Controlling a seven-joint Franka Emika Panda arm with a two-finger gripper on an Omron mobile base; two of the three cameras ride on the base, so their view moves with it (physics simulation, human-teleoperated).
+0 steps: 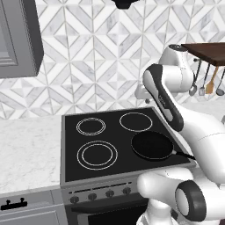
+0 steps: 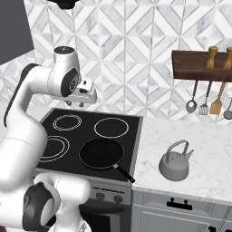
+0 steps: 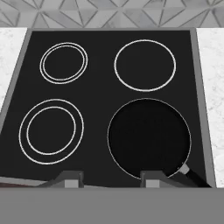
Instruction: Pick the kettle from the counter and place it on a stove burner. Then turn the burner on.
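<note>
Counter (image 2: 199, 136), white marble – kettle (image 2: 176, 164) sits on it right of the stove, well apart from the gripper (image 2: 76, 103), which hangs over the cooktop, fingers wide apart w/ nothing held. Kettle looks rigid, smooth metal, prob. light – best grabbed at the top of its arched handle.

black frying pan (image 3: 149, 139) on the stove burner (image 3: 51, 131).
</note>
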